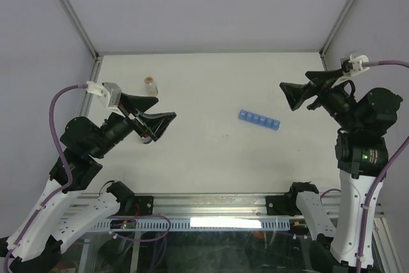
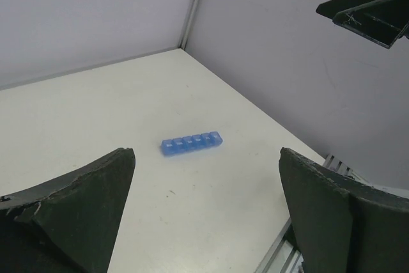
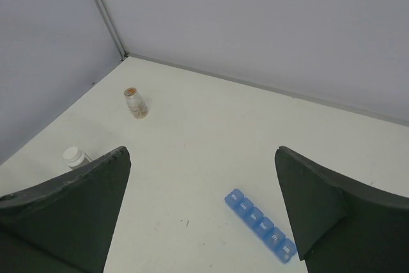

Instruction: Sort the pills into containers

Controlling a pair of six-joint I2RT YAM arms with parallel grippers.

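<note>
White tabletop [image 1: 211, 81] enclosed by grey wall panels [image 1: 192, 4], shown from above and from both wrist cameras. Left gripper [image 1: 165, 108] and right gripper [image 1: 287, 97] both hover above the surface, jaws spread fully apart, holding nothing and touching nothing.

The pill organiser [image 1: 259, 120] lies flat on the table right of centre. It is nearer the right arm and well apart from both grippers, with open tabletop on every side. It is a short straight strip of joined square compartments in translucent blue plastic [image 3: 260, 224]. The lids appear closed and carry small marks too fine to read.

A small clear bottle [image 1: 151, 85] with tan-orange contents stands upright at the far left, just beyond the left gripper. The right wrist view also shows a white-capped vial [image 3: 75, 156] close under the left arm. No loose pills are visible on the table.

Judged from this layout, sorting has not begun and the step in hand is the opening approach. The next move probably calls for one arm to descend on a bottle and grasp it by the body. The other arm would steady the light organiser, which is likely to slide, and open a compartment lid.
</note>
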